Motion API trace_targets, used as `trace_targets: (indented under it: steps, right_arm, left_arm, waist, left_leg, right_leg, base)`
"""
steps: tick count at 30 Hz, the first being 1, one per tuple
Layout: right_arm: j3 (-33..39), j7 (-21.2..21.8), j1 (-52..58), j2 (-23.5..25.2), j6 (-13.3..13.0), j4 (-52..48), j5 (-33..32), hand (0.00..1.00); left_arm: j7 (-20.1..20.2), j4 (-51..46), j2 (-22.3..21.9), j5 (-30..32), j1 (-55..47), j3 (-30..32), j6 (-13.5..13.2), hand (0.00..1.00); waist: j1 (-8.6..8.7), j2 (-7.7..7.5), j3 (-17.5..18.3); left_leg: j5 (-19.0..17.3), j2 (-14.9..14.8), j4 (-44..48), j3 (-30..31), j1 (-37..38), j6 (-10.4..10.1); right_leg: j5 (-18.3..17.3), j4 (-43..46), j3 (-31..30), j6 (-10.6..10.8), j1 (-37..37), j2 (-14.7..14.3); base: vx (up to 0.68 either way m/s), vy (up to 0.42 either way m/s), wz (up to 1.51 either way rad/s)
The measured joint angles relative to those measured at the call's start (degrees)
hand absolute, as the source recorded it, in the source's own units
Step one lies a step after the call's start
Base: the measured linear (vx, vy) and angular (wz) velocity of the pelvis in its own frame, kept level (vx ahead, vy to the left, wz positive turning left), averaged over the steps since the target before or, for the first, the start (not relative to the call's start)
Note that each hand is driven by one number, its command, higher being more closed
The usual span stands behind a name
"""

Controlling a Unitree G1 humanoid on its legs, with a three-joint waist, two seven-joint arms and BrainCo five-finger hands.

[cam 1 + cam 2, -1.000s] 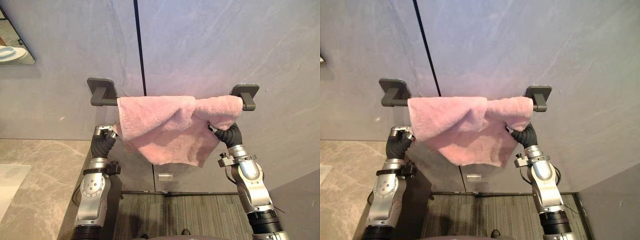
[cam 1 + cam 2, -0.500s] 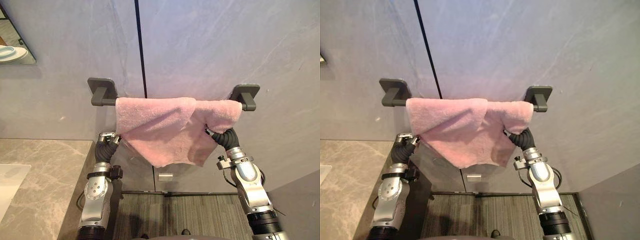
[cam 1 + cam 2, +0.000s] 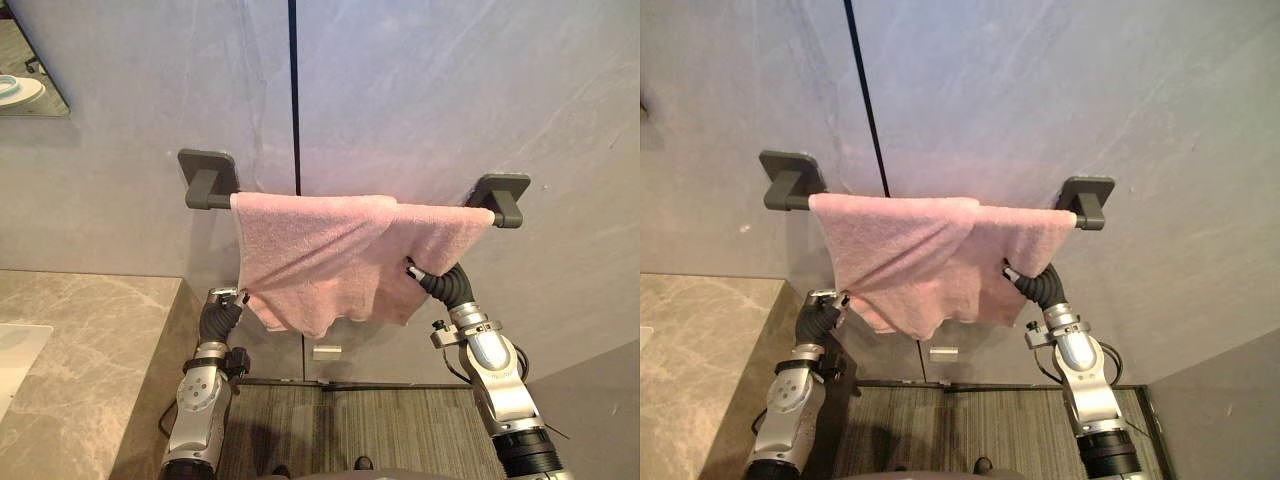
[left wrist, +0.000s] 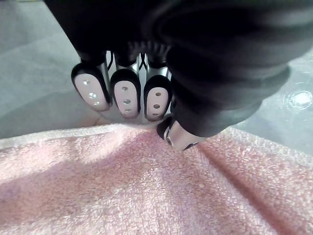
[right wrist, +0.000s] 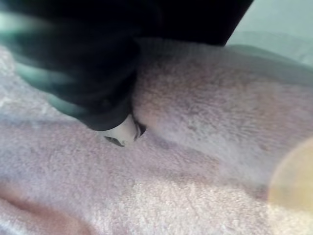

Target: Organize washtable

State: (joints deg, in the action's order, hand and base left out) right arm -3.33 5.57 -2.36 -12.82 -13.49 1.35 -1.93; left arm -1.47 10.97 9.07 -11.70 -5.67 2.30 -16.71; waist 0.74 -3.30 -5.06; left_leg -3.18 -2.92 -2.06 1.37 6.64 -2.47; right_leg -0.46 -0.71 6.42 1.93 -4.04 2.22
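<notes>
Both hands have stayed at the pink towel (image 3: 320,250) since a second ago. The towel is draped over the dark towel bar (image 3: 220,202) on the grey wall (image 3: 400,90). Its lower left hem is pinched between the curled fingers and thumb of the left hand (image 4: 126,92). The right hand (image 5: 121,132) is buried in the cloth at the lower right, and its grasp cannot be told.

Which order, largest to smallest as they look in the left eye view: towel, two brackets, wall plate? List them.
1. Towel
2. Left bracket and right bracket: these look alike, so they are not ranked.
3. Wall plate
</notes>
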Motion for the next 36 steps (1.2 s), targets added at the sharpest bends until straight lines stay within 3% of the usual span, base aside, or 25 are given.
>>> trace_targets:
  steps: [23,29,36]
  right_arm:
    - [1.12,-1.68,6.52,2.36,2.78,2.04,1.58,0.00]
    - [6.21,-2.37,8.00,4.61,2.79,2.04,1.51,0.00]
    - [16.33,-6.95,11.16,7.46,3.23,1.87,-0.25,0.00]
  left_arm:
    - [-1.27,-0.85,-0.98,-1.12,-2.48,0.62,0.77,0.00]
    - [-1.25,-2.74,-2.27,-1.40,-3.47,1.99,0.79,0.00]
    - [-1.69,-8.69,-4.60,-6.84,-5.77,7.13,0.77,0.00]
  waist:
    - [-0.01,-0.02,0.00]
    - [0.07,0.05,0.01]
    - [0.59,0.54,0.05]
  left_leg:
    - [-0.01,-0.03,0.08,-0.24,-0.03,0.00]
    - [0.00,-0.02,0.10,-0.30,0.19,-0.01]
    - [0.00,-0.02,0.12,-0.28,0.86,-0.01]
  right_leg:
    - [-0.60,1.09,-0.06,0.04,0.51,0.01]
    - [-0.60,1.09,-0.06,0.04,0.49,0.03]
    - [-0.58,1.05,-0.08,0.05,0.12,0.12]
  base:
    - [0.00,0.000,0.00]
    - [0.00,0.000,0.00]
    - [0.00,0.000,0.00]
